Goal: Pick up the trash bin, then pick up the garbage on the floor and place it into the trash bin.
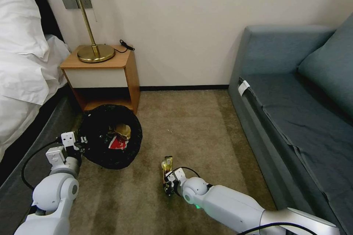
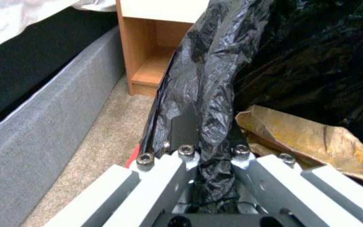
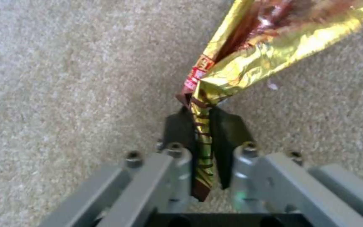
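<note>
Trash bin [image 1: 110,141]: on carpet [image 1: 191,125], directly before nightstand [image 1: 106,77]; bed [image 1: 22,80] at its 9 o'clock. Crumpled paper [image 1: 123,130] and wrapper [image 1: 118,143] inside. Left gripper [image 1: 79,143] at bin's 9 o'clock rim. Snack wrapper [image 1: 167,165] at bin's 4 o'clock, in right gripper [image 1: 167,183]. Sofa [image 1: 294,110] at 3 o'clock. Lamp [image 1: 92,36] on nightstand.

bag [image 2: 215,63]: glossy crinkled plastic | wrapper [image 3: 249,53]: shiny foil | carpet [image 3: 64,78]: rough

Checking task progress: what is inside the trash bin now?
Inside the trash bin, on its black liner, lie crumpled brown paper and a red-white wrapper. The bag's folds hide anything beneath them.
</note>
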You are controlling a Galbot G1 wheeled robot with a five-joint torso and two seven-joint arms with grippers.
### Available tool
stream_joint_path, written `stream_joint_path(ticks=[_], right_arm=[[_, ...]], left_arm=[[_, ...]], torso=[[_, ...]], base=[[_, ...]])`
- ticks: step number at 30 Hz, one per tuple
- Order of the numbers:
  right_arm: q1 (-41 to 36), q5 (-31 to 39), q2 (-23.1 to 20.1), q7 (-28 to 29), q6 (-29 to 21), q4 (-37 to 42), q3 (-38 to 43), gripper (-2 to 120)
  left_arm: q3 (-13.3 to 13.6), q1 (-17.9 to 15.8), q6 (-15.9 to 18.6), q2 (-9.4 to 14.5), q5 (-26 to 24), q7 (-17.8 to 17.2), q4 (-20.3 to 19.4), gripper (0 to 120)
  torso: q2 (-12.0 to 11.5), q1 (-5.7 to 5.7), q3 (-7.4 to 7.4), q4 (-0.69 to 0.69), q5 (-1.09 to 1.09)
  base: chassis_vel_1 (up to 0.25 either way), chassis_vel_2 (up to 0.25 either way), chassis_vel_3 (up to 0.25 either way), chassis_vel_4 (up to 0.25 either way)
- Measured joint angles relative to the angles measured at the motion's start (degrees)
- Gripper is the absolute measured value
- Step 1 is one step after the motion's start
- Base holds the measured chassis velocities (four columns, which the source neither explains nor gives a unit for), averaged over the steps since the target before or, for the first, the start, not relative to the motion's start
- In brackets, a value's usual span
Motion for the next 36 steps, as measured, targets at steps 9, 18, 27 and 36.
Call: stream_joint_path(ticks=[9, 18, 27, 36], right_arm=[[0.1, -0.2, -0.7, 0.0, 0.2, 1.5, 0.1, 0], [2.0, 0.0, -3.5, 0.3, 0.2, 5.5, 3.4, 0], [7.4, 0.8, -5.1, 0.4, -0.6, 11.5, 10.8, 0], [14.9, 2.0, -5.0, 0.6, -1.6, 17.5, 13.2, 0]], left_arm=[[0.0, -0.1, 0.0, 0.0, 0.0, 0.0, 0.3, 1], [0.1, -0.4, 0.0, 0.6, 0.0, -0.1, 0.9, 1], [0.4, -0.7, 0.0, 1.3, -0.1, -0.1, 1.3, 1], [0.6, -0.9, 0.0, 1.8, -0.4, -0.1, 1.3, 1]], torso=[[0.0, 0.00, 0.00, 0.00, -0.01], [0.0, -0.01, -0.01, -0.01, -0.01], [0.0, -0.01, 0.00, -0.01, -0.01], [0.0, -0.01, -0.01, -0.01, -0.02]], base=[[0.000, 0.000, 0.000, 0.000], [0.000, 0.000, 0.000, 0.000], [0.000, 0.000, 0.000, 0.000], [0.000, 0.000, 0.000, 0.000]])
